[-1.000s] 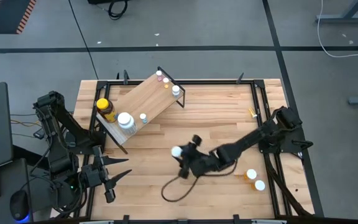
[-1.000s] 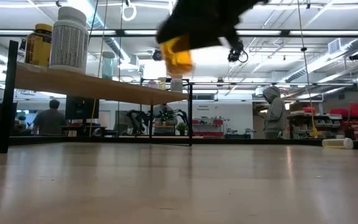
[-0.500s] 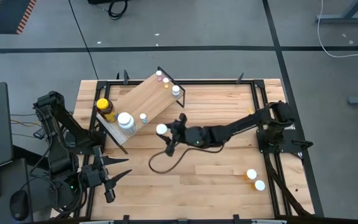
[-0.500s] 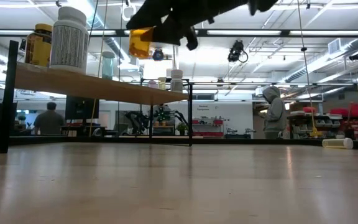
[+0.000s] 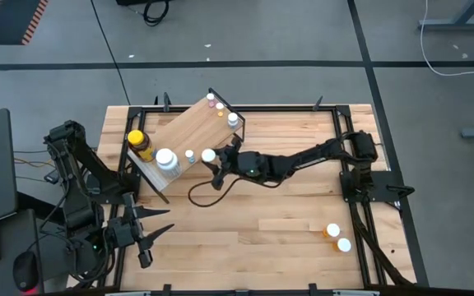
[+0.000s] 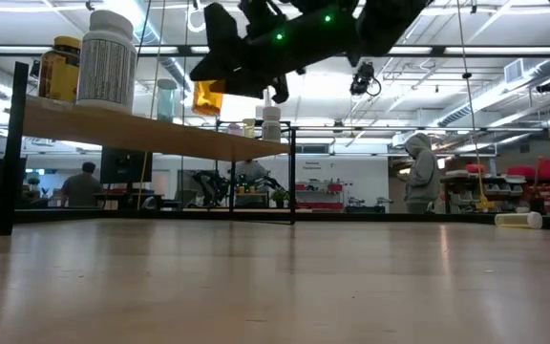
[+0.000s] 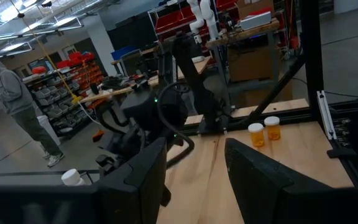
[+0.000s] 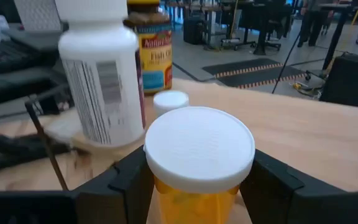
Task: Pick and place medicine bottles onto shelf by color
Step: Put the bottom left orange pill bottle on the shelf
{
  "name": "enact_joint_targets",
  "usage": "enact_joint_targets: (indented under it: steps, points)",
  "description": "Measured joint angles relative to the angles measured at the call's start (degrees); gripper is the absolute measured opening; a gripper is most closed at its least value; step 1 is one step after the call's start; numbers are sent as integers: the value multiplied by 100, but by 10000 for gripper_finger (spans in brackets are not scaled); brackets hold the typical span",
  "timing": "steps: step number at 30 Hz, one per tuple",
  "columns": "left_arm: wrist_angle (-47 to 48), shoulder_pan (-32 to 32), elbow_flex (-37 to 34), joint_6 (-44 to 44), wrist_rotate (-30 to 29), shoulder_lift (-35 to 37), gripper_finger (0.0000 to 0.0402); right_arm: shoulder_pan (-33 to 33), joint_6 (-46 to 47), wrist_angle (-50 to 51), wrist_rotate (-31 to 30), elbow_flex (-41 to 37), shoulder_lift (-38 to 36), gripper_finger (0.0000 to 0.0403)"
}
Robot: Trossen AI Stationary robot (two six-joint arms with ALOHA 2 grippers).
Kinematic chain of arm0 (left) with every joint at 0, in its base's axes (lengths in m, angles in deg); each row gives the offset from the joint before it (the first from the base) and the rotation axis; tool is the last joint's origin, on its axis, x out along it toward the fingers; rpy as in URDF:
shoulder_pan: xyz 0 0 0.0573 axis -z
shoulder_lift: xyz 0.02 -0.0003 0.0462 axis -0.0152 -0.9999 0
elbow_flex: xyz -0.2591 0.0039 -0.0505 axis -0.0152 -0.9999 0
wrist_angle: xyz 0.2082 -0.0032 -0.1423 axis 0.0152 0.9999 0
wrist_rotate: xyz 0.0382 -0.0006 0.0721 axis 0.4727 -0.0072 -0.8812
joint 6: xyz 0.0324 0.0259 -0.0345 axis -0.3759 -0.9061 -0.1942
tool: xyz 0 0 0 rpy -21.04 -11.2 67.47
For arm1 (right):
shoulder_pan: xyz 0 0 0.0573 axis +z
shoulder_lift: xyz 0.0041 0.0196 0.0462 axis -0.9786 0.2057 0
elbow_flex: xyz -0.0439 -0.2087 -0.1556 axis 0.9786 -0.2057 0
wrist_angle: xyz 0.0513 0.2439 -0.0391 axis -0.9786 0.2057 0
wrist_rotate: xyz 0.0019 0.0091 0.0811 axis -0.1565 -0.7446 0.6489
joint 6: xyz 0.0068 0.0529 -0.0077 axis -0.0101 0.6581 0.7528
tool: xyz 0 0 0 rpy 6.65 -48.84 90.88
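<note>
Spanning most of the high view, the butcher-block table [image 5: 286,238] carries everything else. Next in size, the shelf [image 5: 189,131], a light plywood board on a thin black frame, sits tilted toward the table's far left corner. The right arm [image 5: 319,156] reaches across the table from its base on the right, and the right gripper [image 5: 214,159] hangs over the shelf's near edge with its fingers clamped on an orange vial [image 8: 199,168] with a white cap. From the low camera that vial [image 6: 208,97] hangs just above the board, not touching it. The left arm [image 5: 81,197] waits folded at the table's left edge; the left gripper [image 7: 194,171] has its 2 fingers spread apart with nothing between them.

On the shelf's left end stand a large white bottle [image 5: 166,159] and, just beside it, an amber jar with a yellow lid [image 5: 139,144]. A small white-capped vial [image 5: 189,154] stands between the large white bottle and the held vial. At the shelf's far end stand 3 more small bottles [image 5: 220,111], close together. Well apart from all these, 2 orange vials [image 5: 336,238] with white caps stand side by side near the table's right front corner.
</note>
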Motion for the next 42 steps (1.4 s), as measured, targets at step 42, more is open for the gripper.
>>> enact_joint_targets:
  steps: [42]
  points:
    - [14,0,0,-42,0,-2,172,-946,-13,504,480,960,32,211]
